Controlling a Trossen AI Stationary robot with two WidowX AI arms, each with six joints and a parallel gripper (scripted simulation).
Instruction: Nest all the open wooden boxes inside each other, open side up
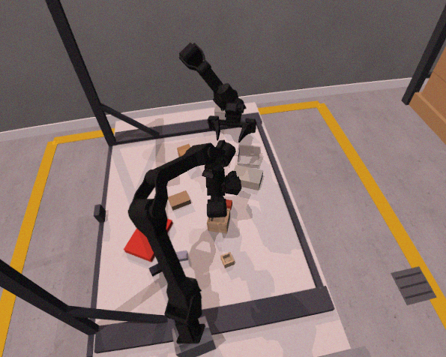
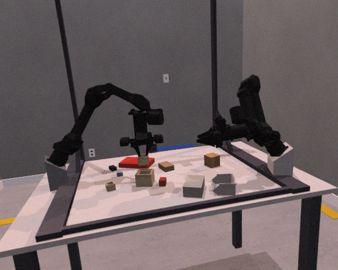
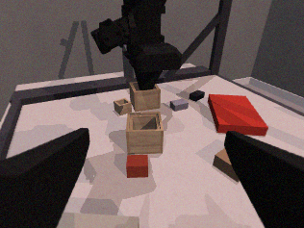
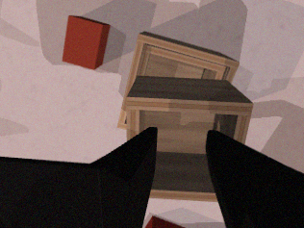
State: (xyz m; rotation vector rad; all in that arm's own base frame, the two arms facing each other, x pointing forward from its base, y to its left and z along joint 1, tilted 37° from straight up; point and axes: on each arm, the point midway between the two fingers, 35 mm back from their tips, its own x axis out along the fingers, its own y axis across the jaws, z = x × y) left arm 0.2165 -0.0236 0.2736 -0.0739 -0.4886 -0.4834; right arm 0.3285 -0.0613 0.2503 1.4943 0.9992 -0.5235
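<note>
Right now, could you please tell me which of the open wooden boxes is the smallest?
The little box, standing open side up and apart, clearly smaller than both the larger upright box and the raised box.

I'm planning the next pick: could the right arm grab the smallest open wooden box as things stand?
Probably not yet: its fingers hold another wooden box. The smallest box itself looks unobstructed, standing apart on the table.
</note>
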